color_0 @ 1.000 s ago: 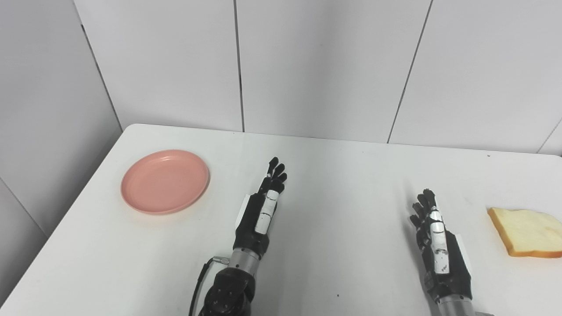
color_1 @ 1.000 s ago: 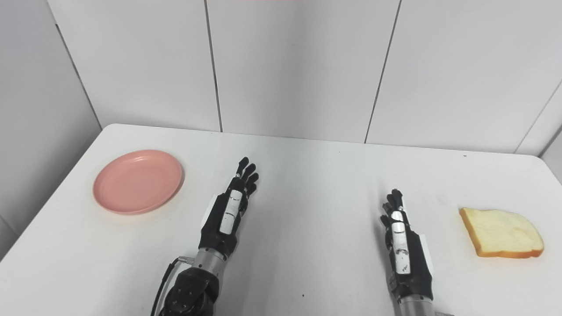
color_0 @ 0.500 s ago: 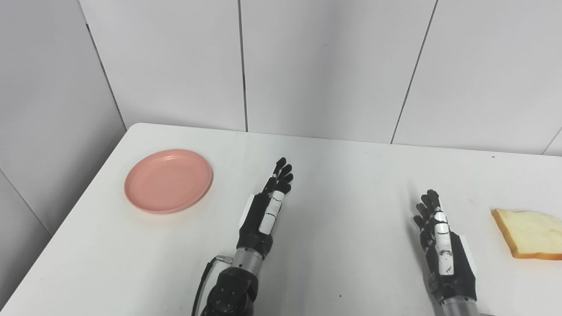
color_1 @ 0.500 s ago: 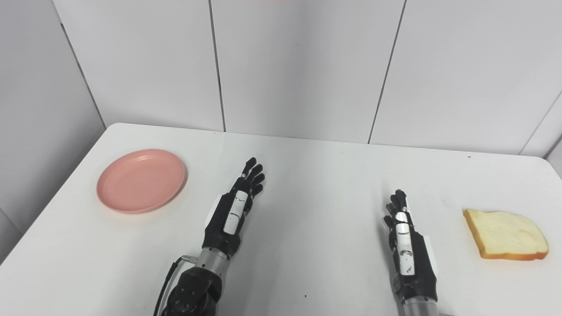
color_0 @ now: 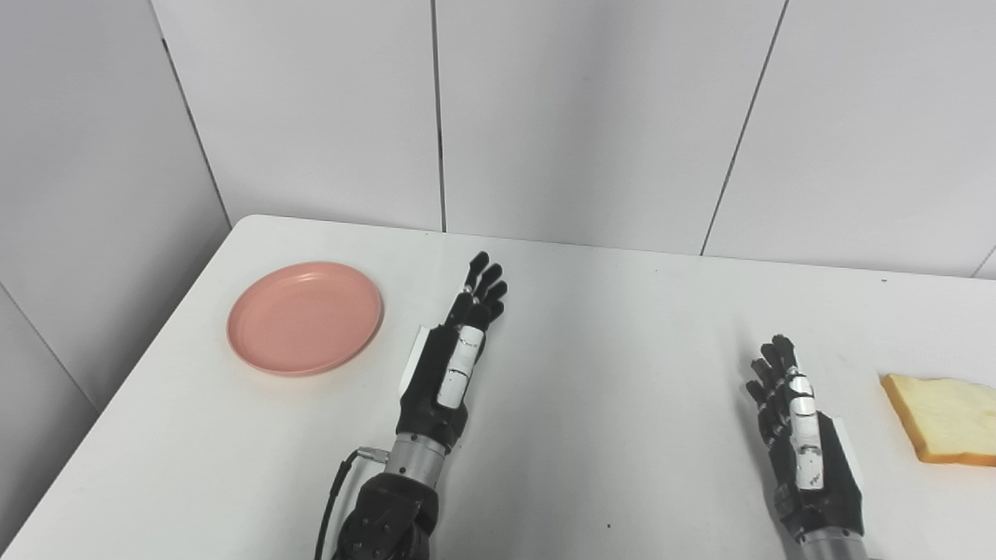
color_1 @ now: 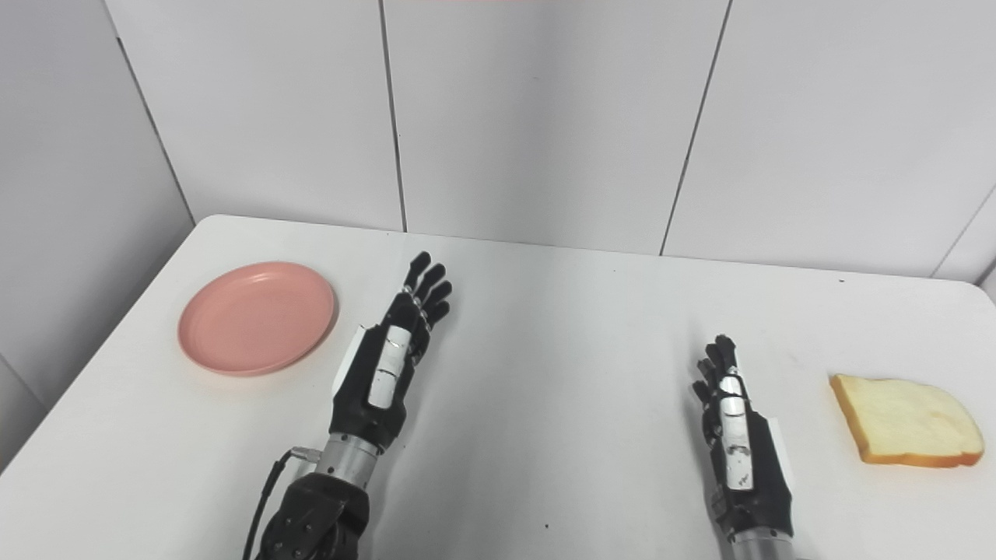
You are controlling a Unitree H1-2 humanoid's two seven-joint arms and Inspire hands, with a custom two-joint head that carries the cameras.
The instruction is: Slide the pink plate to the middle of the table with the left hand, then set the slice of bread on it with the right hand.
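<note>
The counter (color_0: 591, 373) is white and stands against a wall (color_0: 591, 117) of pale grey panels.

The plate (color_0: 305, 318) is pink, round and shallow. It lies flat on the far left part of the counter, near the left edge, with nothing on it. It is not at the middle of the counter.

The bread (color_1: 906, 421) is a single slice with a pale face and a golden crust. It lies flat on the right part of the counter, near the right edge. In the left eye view its right end is cut off by the picture edge.

The left robot hand (color_0: 454, 354) is extended, palm edge-on, fingers straight and slightly spread, pointing toward the far wall. It holds nothing. It lies just right of the plate and does not touch it; bare counter shows between them. A black cable (color_0: 336, 498) loops out beside its wrist.

The right robot hand (color_1: 735, 439) is likewise extended, fingers straight and slightly apart, pointing away from the robot. It holds nothing. It lies left of the bread, apart from it, with bare counter between them.

The two hands are well apart, with the middle of the counter between them.
</note>
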